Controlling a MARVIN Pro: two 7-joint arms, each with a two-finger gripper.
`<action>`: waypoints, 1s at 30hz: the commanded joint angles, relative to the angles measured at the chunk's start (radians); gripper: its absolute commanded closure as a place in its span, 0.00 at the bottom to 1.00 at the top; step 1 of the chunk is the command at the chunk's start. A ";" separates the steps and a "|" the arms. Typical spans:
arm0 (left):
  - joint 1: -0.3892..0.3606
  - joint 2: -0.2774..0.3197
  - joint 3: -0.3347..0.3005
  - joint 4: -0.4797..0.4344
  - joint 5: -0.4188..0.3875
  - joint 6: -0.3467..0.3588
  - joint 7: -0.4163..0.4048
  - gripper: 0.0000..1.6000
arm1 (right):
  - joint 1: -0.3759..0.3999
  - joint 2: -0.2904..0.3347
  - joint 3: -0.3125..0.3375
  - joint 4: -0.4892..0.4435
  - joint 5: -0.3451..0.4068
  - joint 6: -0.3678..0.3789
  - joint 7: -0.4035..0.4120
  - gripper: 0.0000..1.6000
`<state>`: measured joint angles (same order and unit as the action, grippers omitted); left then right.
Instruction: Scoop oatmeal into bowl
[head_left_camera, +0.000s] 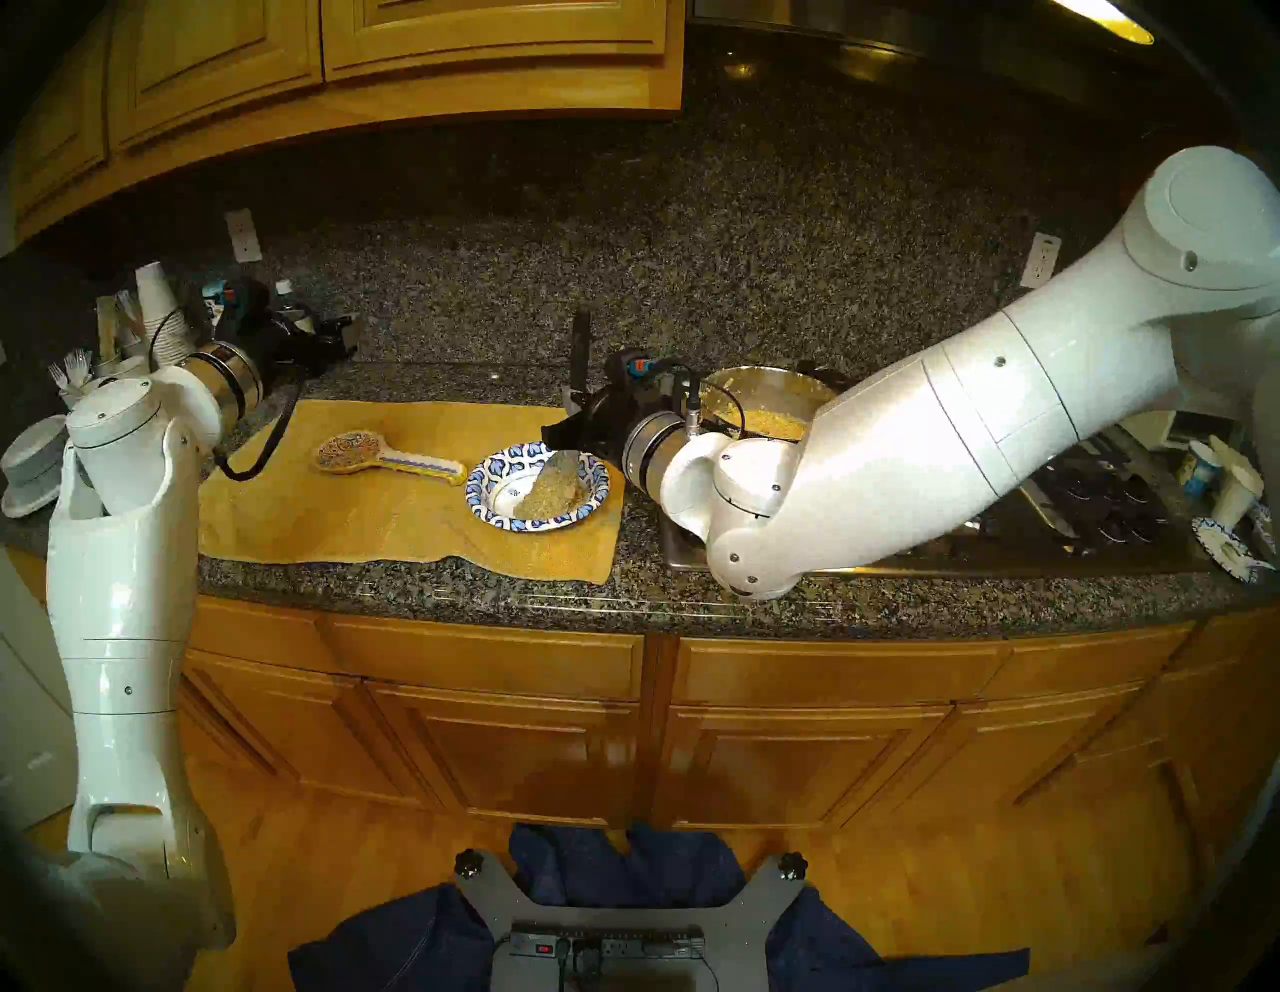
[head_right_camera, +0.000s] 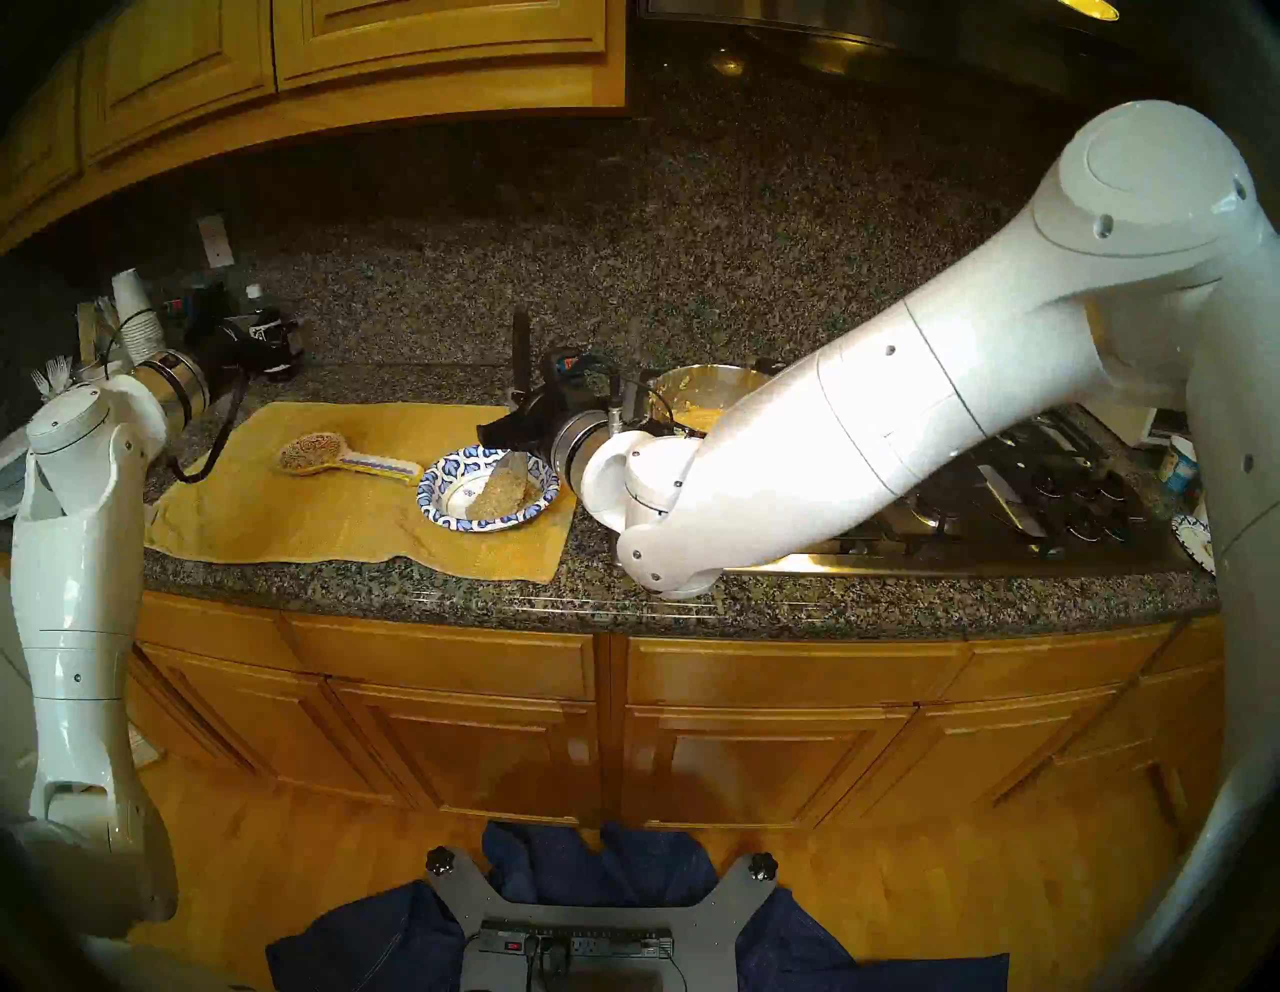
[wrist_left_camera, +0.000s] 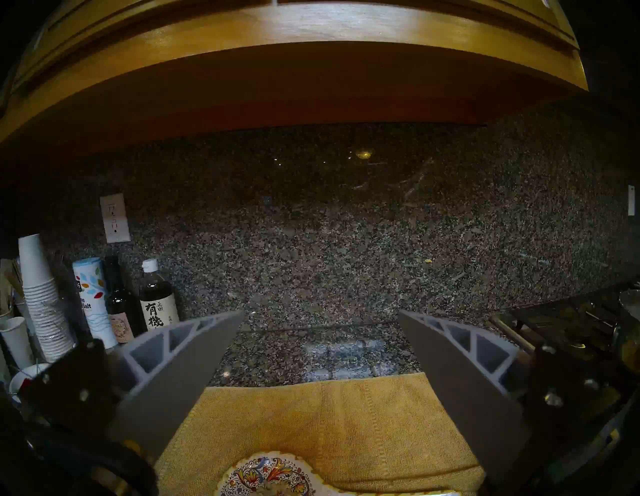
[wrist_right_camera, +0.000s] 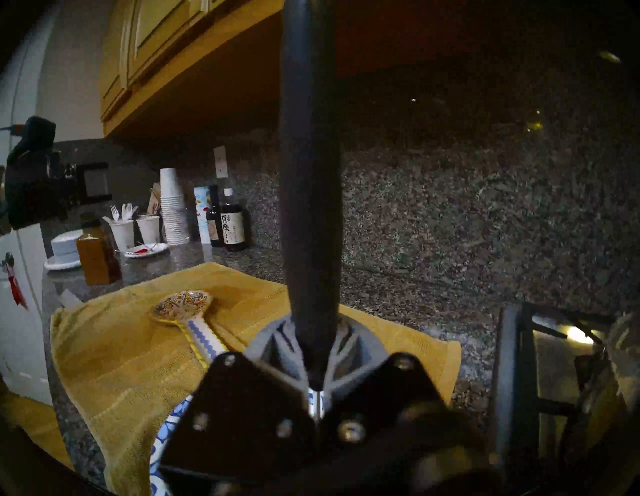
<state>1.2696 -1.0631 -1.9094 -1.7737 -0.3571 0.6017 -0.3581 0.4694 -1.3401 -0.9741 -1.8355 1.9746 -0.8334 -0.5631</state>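
The oatmeal (head_left_camera: 547, 497) lies heaped in the bowl (head_left_camera: 485, 500), mostly on the half nearer the stove, and a metal spoon blade (head_left_camera: 554, 467) slants down into that heap with mush clinging to it. The bowl sits on a yellow towel (head_left_camera: 360, 512) spread on the granite counter (head_left_camera: 485, 589), near the towel's stove-side edge. My right pincer (head_left_camera: 576, 409) is pressed tight on the spoon's black handle (wrist_right_camera: 310, 194), which stands up above the bowl's far rim; the wrist view shows the handle rising straight out between my clamped fingers. More oatmeal fills the steel pot (head_left_camera: 769, 395) just beyond the bowl on the stove side, partly hidden behind my right arm. On the bowl's other side, on the same towel, rests a painted ceramic spoon rest (head_left_camera: 388, 458), close but not touching. Farther out that way, my left pincer (wrist_left_camera: 320, 350) hangs level above the towel's far corner, fingers spread wide with nothing between them, pointing at the backsplash near a stack of paper cups (wrist_left_camera: 40, 298) and some bottles (wrist_left_camera: 157, 298).
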 joint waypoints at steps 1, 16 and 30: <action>-0.031 0.008 -0.005 -0.027 -0.003 -0.014 -0.002 0.00 | 0.063 -0.089 -0.032 0.048 -0.147 -0.079 -0.064 1.00; -0.030 0.010 -0.005 -0.026 -0.005 -0.013 -0.001 0.00 | 0.081 -0.210 -0.154 0.119 -0.436 -0.127 -0.208 1.00; -0.029 0.011 -0.004 -0.026 -0.006 -0.012 0.000 0.00 | 0.062 -0.287 -0.281 0.190 -0.698 -0.097 -0.312 1.00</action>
<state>1.2723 -1.0606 -1.9083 -1.7737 -0.3596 0.6022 -0.3559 0.5067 -1.5950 -1.2240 -1.7005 1.3879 -0.9411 -0.8083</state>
